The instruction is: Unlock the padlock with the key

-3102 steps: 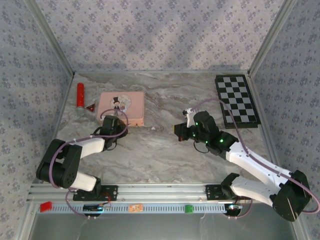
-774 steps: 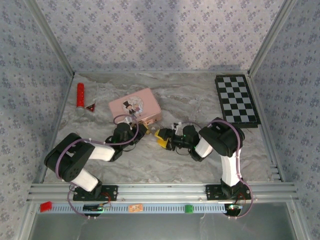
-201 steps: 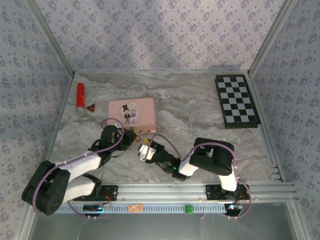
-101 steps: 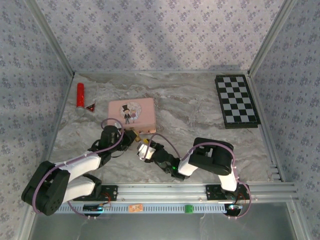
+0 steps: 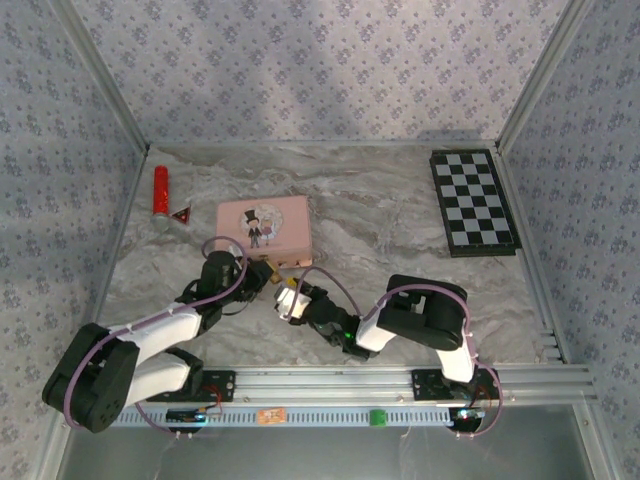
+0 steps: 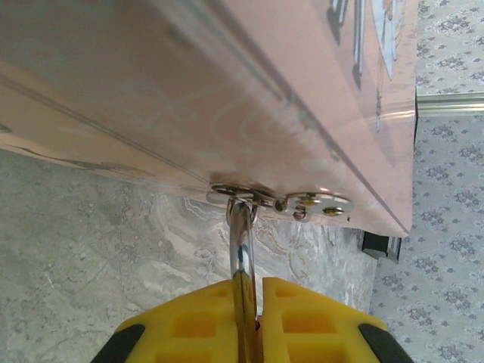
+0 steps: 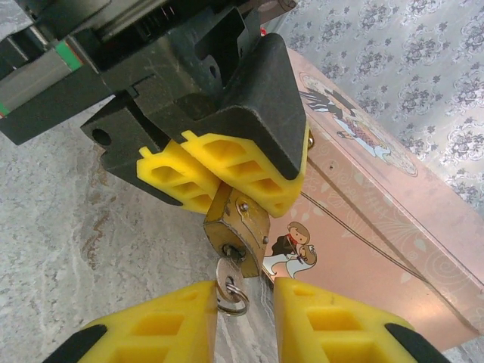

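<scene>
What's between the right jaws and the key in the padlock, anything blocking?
Nothing visible blocks it. The key sticks out of the padlock's keyhole end, directly between the right gripper's jaws. The left gripper clamps the padlock's other end, and the pink tin lies behind, off that line.

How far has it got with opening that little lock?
Done: the key sits in the padlock, which the left gripper clamps by its shackle. In hand: the right gripper brackets the key; grip unclear. Left: turning it and freeing the shackle, which is threaded through the hasp of the pink tin.
</scene>
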Robot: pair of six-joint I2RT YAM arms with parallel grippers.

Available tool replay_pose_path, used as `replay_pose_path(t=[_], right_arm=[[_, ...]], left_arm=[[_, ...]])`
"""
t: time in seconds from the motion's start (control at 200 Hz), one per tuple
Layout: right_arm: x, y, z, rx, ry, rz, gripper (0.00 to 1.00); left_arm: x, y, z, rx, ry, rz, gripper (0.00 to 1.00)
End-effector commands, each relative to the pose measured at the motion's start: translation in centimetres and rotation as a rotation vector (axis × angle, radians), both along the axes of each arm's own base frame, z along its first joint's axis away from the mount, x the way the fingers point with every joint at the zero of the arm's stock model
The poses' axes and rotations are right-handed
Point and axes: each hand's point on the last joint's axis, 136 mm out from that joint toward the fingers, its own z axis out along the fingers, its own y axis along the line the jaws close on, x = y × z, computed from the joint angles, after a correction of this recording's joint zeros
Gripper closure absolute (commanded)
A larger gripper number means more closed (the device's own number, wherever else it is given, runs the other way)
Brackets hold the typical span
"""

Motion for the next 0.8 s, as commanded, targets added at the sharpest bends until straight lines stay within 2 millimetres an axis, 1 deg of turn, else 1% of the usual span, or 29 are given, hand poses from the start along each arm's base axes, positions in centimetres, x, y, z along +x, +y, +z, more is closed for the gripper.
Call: replay_pose_path(t=[0.0, 0.215, 0.475, 0.665, 0.795], right_arm=[[0.36, 0.37, 0.22, 0.018, 0.013, -0.005, 0.74], [0.32, 0.64, -0.03, 0.012, 0.020, 0.002, 0.80], [0.39, 0.91, -0.12, 0.013, 0.026, 0.002, 0.82], [0.71, 0.41, -0.09, 0.037, 0.037, -0.023, 0.83], [0.72, 0.61, -0.18, 0.043, 0.056, -0.021, 0.84]], left_arm=[[0.71, -1.08, 3.49, -0.073, -0.105, -0.040, 1.00], [0.64, -1.13, 3.47, -0.075, -0.104, -0.042, 1.00], [0.59, -1.39, 3.52, -0.076, -0.105, -0.052, 1.00], [0.58, -1.68, 3.67, -0.084, -0.106, -0.059, 1.00], [0.66, -1.83, 4.00, -0.084, -0.115, -0.066, 1.00]])
